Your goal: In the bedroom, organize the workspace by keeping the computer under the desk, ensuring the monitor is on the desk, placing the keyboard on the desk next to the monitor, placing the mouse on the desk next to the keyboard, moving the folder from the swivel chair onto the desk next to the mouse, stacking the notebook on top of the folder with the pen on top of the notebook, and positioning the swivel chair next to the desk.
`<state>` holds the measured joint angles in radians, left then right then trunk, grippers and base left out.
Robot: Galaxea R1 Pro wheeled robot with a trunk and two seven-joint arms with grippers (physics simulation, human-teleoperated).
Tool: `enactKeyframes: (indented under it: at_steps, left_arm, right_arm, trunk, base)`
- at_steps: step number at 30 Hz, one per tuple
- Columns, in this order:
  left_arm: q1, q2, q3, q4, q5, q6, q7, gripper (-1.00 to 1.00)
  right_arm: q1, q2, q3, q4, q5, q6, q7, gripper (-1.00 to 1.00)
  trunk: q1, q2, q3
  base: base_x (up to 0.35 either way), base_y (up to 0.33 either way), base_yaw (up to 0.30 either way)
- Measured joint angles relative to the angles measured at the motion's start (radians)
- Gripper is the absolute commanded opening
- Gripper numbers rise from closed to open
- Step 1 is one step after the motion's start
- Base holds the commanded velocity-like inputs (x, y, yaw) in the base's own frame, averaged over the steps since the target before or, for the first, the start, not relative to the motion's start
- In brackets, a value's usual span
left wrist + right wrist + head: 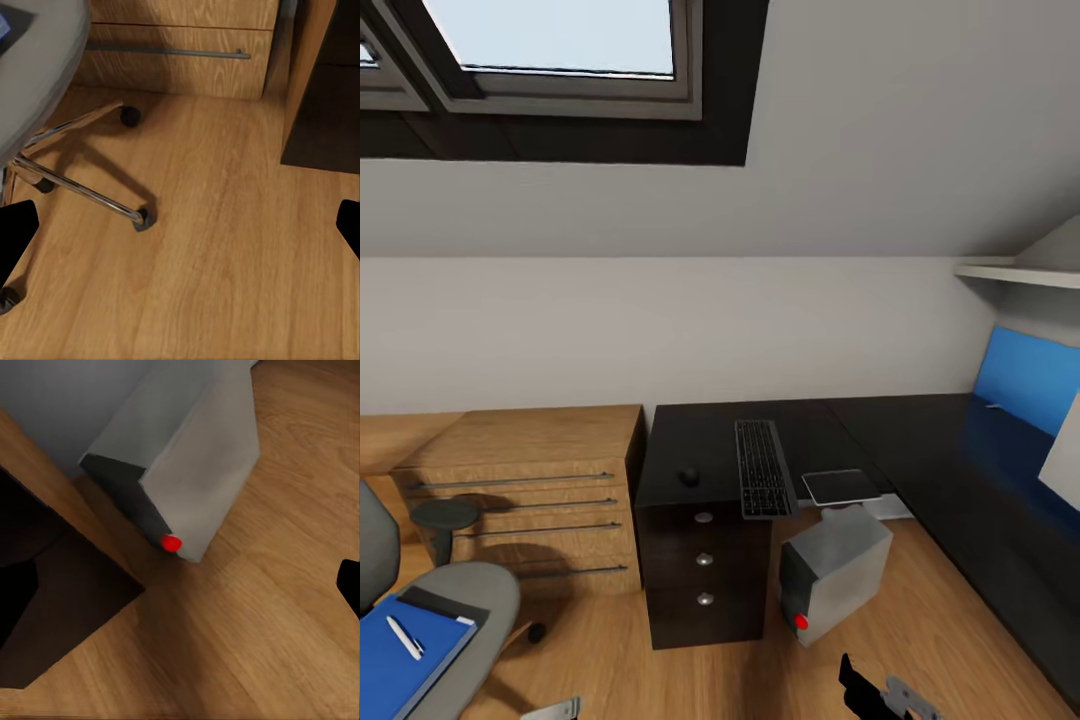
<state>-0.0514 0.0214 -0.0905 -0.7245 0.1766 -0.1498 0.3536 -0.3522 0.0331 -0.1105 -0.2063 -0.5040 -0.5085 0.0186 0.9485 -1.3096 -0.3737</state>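
Keyboard and mouse lie on my tabletop; computer stands on the floor beside its drawers. My left tool and right tool both gape wide, empty.

The chair and folder were cut off by the head view's lower left edge. A pale panel was cropped at the right edge. The tabletop hid the computer's top rear.

grey computer, wooden floor, dark desk
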Motion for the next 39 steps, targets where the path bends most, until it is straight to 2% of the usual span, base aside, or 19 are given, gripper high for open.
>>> enactKeyframes:
  at_steps: [4,5,8,9,15,21,32,34,35,36,39]
  left_arm:
    - [0.0,-0.001,-0.001,0.014,0.001,0.001,0.0,1.0]
    - [0.0,-0.001,-0.001,0.025,0.001,0.002,0.0,1.0]
    - [0.0,-0.002,-0.001,0.027,0.002,0.002,0.0,1.0]
    - [0.0,-0.002,-0.001,0.029,0.002,0.003,0.001,1.0]
    - [0.0,0.0,0.0,0.029,0.002,0.004,0.002,1.0]
    - [0.0,0.0,0.001,0.029,0.001,0.004,0.002,1.0]
    - [0.0,0.0,0.004,0.029,0.002,0.003,0.003,1.0]
    - [0.0,0.0,0.003,0.029,0.002,0.003,0.003,1.0]
    - [0.0,0.0,0.003,0.029,0.001,0.004,0.003,1.0]
    - [0.0,-0.001,0.002,0.029,0.001,0.004,0.002,1.0]
    - [0.0,-0.001,0.002,0.029,0.0,0.004,0.002,1.0]
  right_arm:
    - [0.0,0.012,0.017,0.0,0.018,-0.001,-0.001,1.0]
    - [0.0,0.024,0.024,0.0,0.059,-0.001,-0.002,1.0]
    - [0.0,0.027,0.025,0.0,0.091,0.0,-0.002,1.0]
    - [0.0,0.029,0.027,-0.001,0.122,-0.003,-0.003,1.0]
    - [0.0,0.03,0.028,-0.002,0.127,-0.003,-0.004,1.0]
    - [0.0,0.03,0.028,0.0,0.129,-0.003,-0.004,1.0]
    - [0.0,0.032,0.029,0.001,0.136,-0.003,-0.005,1.0]
    - [0.0,0.032,0.029,0.001,0.148,-0.003,-0.005,1.0]
    - [0.0,0.036,0.03,0.001,0.178,-0.003,-0.006,1.0]
    - [0.0,0.037,0.029,0.001,0.192,-0.003,-0.006,1.0]
    - [0.0,0.038,0.028,0.001,0.207,-0.003,-0.007,1.0]
  trunk:
    - [-0.015,0.028,0.013]
    - [-0.019,0.035,0.016]
    - [-0.031,0.056,0.025]
    - [-0.035,0.063,0.028]
    - [-0.058,0.105,0.047]
    - [-0.08,0.147,0.066]
    - [-0.122,0.224,0.1]
    - [-0.13,0.238,0.107]
    - [-0.134,0.245,0.11]
    - [-0.137,0.252,0.112]
    - [-0.149,0.273,0.121]
  base:
    - [0.0,0.0,0.0]
    - [0.0,0.0,0.0]
    - [0.0,0.0,0.0]
    - [0.0,0.0,0.0]
    - [0.0,0.0,0.025]
    - [-0.035,0.0,0.194]
    - [-0.276,-0.08,0.268]
    - [-0.304,-0.182,0.277]
    - [-0.299,-0.201,0.278]
    - [-0.295,-0.202,0.278]
    - [-0.219,-0.153,0.278]
